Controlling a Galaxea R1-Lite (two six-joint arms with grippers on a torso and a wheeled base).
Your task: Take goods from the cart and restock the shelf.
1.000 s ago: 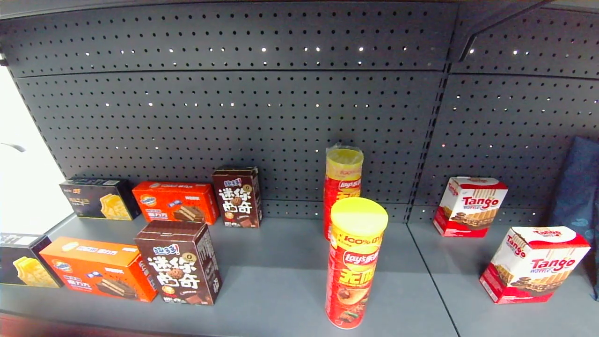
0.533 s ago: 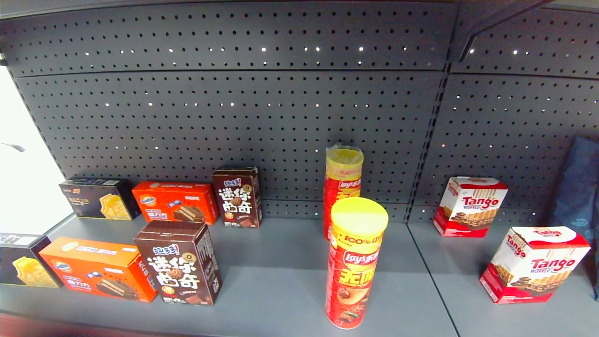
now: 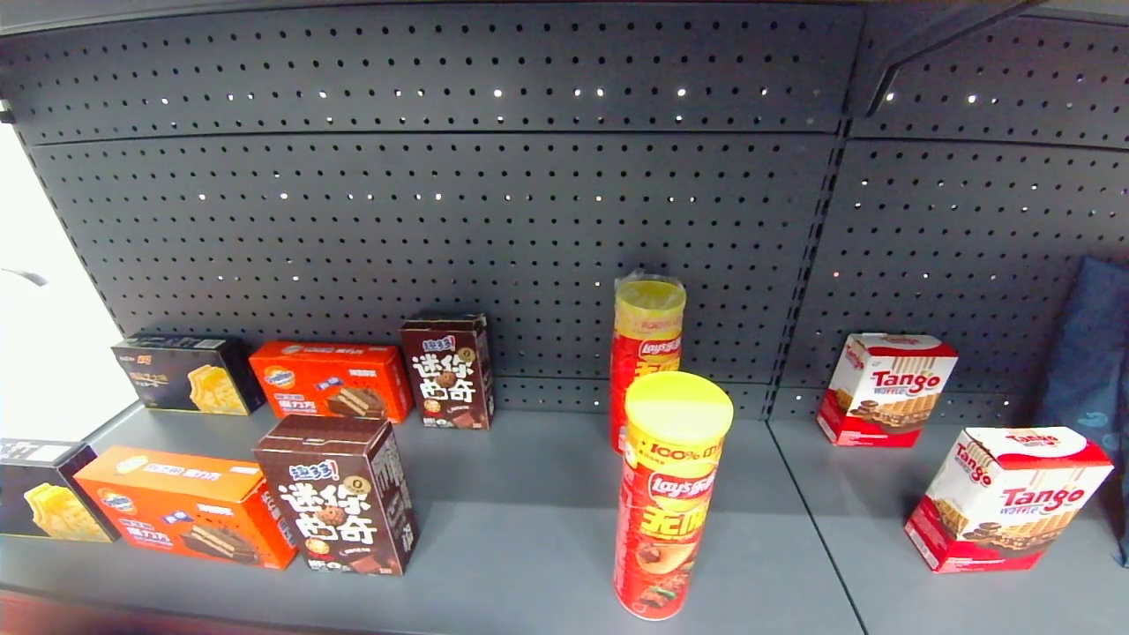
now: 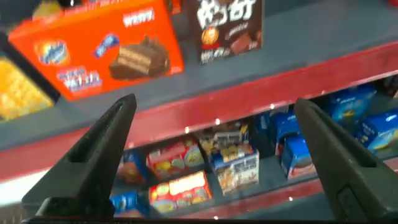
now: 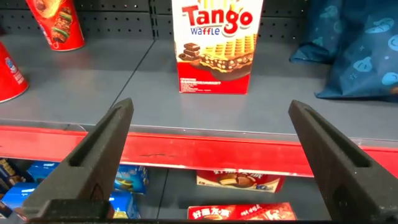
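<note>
While the left gripper point(image 4: 214, 104) and the right gripper point(image 5: 210, 104) are both spread wide and empty, the grey shelf point(image 3: 529, 520) lies just ahead of them, so I judge they are ready to fetch goods. Ahead of the left claw lies an orange cake box point(image 4: 99, 46), ahead of the right a waffle box point(image 5: 216, 43), labels outward for shoppers; chip cans point(image 3: 673, 494) stand between.

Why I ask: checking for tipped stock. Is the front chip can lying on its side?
No, the front chip can stands upright on the shelf, with its yellow lid on top.
</note>
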